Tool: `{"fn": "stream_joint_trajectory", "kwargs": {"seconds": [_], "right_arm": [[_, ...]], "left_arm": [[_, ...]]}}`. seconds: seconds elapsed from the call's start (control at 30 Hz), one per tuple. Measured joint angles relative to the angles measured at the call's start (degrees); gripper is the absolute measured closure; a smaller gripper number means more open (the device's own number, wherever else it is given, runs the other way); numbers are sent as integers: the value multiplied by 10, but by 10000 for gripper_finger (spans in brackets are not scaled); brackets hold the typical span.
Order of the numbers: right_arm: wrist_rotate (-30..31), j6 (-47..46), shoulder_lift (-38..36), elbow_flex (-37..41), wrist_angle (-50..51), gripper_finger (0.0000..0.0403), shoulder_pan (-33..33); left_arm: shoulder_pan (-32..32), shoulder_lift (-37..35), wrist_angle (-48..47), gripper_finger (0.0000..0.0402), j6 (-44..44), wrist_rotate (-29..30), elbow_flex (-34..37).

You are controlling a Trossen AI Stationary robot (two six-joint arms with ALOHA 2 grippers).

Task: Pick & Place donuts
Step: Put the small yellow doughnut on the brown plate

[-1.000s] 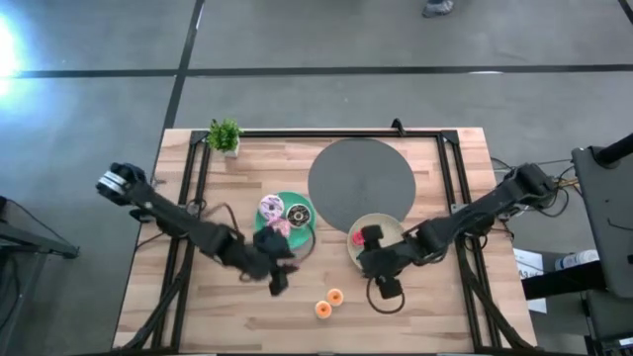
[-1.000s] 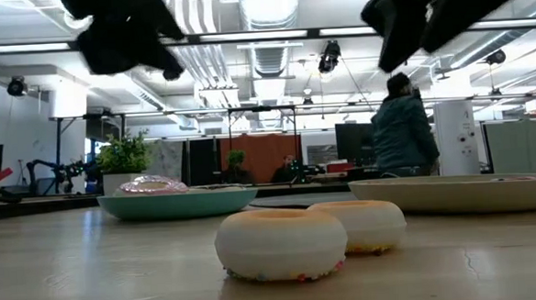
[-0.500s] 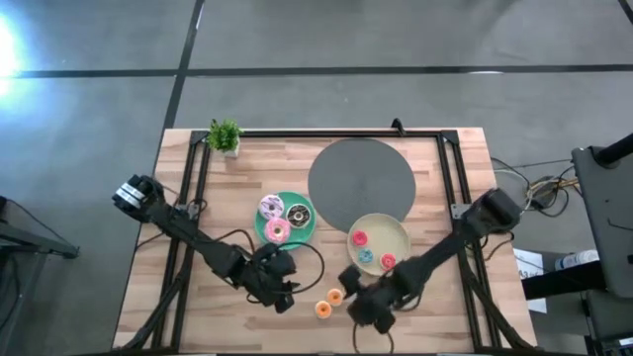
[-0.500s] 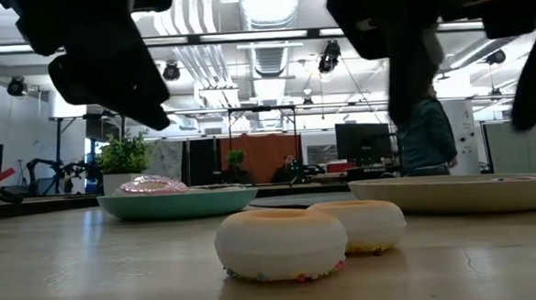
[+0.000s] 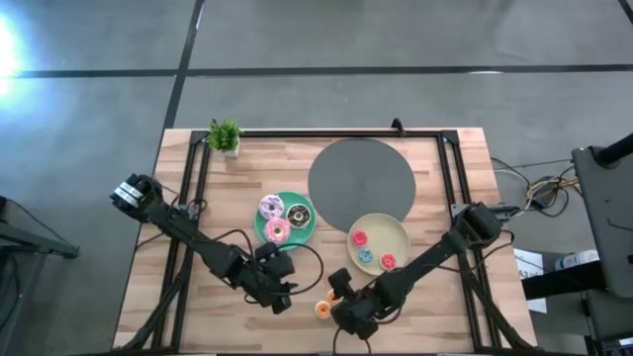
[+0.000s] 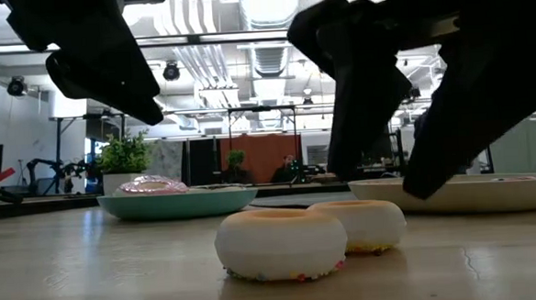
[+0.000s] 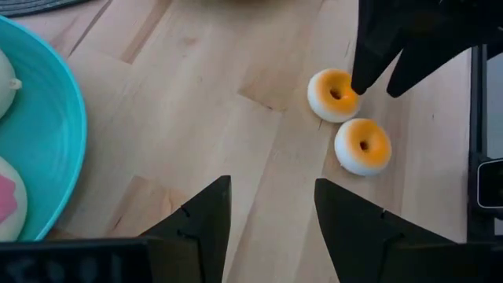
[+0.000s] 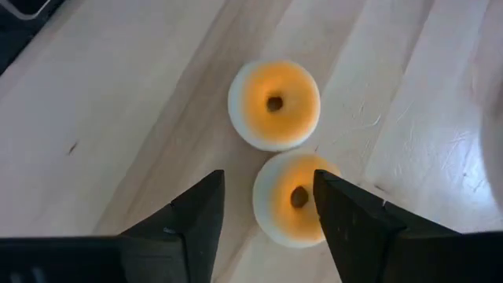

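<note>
The wooden counter (image 5: 218, 188) is carrying everything. A small potted plant (image 5: 225, 135) is standing at its far left corner. A large dark grey round mat (image 5: 361, 181) is lying toward the far middle. A teal plate (image 5: 310, 226) is sitting left of centre, and a pale-yellow plate (image 5: 399, 229) is sitting to its right, just near of the mat. Two small orange donuts (image 5: 322, 310) are resting directly on the wood near the front edge, side by side and touching or nearly so.

right gripper (image 8: 267, 206) moves off the pale-yellow plate (image 5: 399, 229), now down over the two orange donuts (image 5: 324, 306). left gripper (image 7: 271, 208) shifts from the teal plate (image 5: 260, 223) toward those donuts.
</note>
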State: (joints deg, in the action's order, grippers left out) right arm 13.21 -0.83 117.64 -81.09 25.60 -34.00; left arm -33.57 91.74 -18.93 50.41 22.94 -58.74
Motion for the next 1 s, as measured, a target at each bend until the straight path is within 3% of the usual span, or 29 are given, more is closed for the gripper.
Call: {"fn": "stream_joint_trajectory", "kwargs": {"seconds": [0.5,0.87,1.0], "right_arm": [[-1,-77,23,-2,20,252,2],[-27,-188,11,-1,25,381,42],[-60,-237,-40,11,24,393,45]], "left_arm": [[-1,0,-1,244,-13,0,0],[-1,0,0,244,-12,2,0],[3,0,16,244,-11,-18,1]]}}
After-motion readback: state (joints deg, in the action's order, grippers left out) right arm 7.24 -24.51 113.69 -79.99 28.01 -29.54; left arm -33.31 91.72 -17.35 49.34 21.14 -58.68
